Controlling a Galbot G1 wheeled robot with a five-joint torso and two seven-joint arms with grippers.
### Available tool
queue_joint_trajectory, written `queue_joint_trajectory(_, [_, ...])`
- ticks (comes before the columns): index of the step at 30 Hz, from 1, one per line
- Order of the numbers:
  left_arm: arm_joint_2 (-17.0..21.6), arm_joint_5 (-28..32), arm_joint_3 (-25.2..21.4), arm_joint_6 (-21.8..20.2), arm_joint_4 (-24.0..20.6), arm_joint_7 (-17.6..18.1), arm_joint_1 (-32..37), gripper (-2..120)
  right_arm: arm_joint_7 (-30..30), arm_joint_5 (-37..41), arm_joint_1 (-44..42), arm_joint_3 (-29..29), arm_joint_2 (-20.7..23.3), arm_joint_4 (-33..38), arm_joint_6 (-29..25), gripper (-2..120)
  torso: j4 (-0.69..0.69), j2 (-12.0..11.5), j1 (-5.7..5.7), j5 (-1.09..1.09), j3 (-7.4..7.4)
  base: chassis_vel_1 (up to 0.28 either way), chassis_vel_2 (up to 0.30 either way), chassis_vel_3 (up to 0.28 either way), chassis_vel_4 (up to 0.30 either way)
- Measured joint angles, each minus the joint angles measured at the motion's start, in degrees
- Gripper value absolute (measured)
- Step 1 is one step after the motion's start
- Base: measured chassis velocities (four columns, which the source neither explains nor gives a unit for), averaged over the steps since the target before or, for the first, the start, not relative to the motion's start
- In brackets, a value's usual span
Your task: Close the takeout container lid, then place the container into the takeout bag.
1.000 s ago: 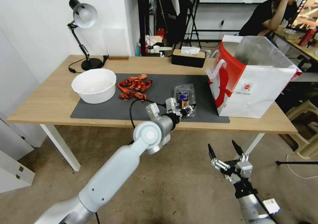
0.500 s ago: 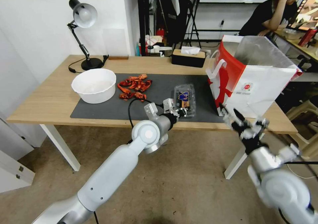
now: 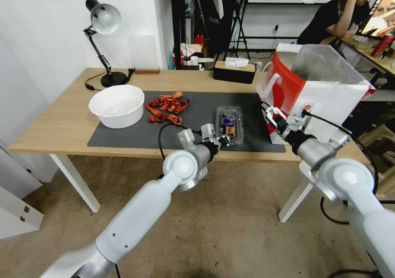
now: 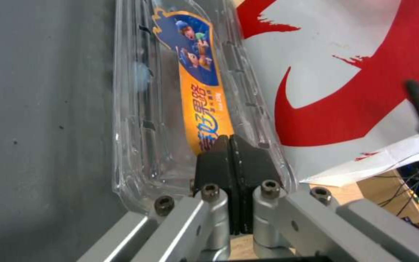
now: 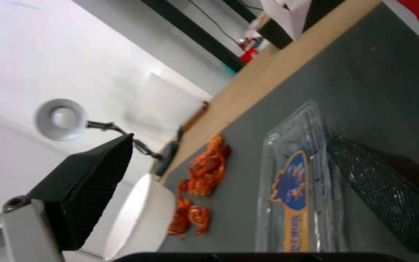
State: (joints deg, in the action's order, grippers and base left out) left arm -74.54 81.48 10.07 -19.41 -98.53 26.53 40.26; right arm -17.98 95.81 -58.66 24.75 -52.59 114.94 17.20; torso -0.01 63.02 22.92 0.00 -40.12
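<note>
On the dark mat, left fingers (image 4: 230, 160) closed against clear, blue-orange-labelled takeout container (image 3: 229, 125); right fingers (image 5: 394, 189) spread.

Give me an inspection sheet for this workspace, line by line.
Surface: wooden table with a dark mat.
Job's things: takeout container lies flat on the mat, lid up; takeout bag stands open beside it.
Clutter: white bowl, red scraps, desk lamp, tissue box.
Grippers: left gripper shut at the container's near end; right gripper open between container and bag.
Cables: black cable on the left arm.
Surroundings: seated person behind the bag.
</note>
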Motion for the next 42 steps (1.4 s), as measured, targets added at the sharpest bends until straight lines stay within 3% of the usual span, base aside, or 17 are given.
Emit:
queue_joint_trajectory(7, [-0.21,-0.14,0.35,0.32,0.39,-0.08,-0.17,0,-8.96,-1.42,8.81,-7.05,-0.45,-4.92,10.12,100,0.01,0.0,0.0,0.0,0.0,0.0,0.0,0.0,0.0])
queue_joint_trajectory(14, [-0.24,-0.64,0.5,0.61,0.44,-0.31,0.14,0,-12.24,-6.22,12.33,-12.48,0.02,-6.21,13.02,100,-0.01,0.0,0.0,0.0,0.01,0.0,0.0,0.0,0.0])
queue_joint_trajectory(20, [-0.2,-0.67,0.77,0.71,0.46,-0.32,-0.29,0,-16.08,-5.7,15.95,-14.96,-2.42,-9.12,15.36,100,0.02,0.0,0.0,0.0,0.01,0.0,0.0,0.0,0.0])
queue_joint_trajectory(31, [0.18,-0.59,0.55,0.78,-0.21,-0.07,0.11,0,-23.29,-0.95,22.17,-17.56,-5.23,-14.64,19.78,100,0.01,0.0,0.0,0.0,0.01,0.0,0.0,0.0,0.0])
queue_joint_trajectory(42, [0.28,-0.61,0.36,0.86,-0.55,-0.07,0.17,0,-28.6,8.95,25.79,-17.85,-7.16,-19.3,24.84,100,0.0,0.01,0.0,-0.01,0.01,0.0,0.0,0.0,0.0])
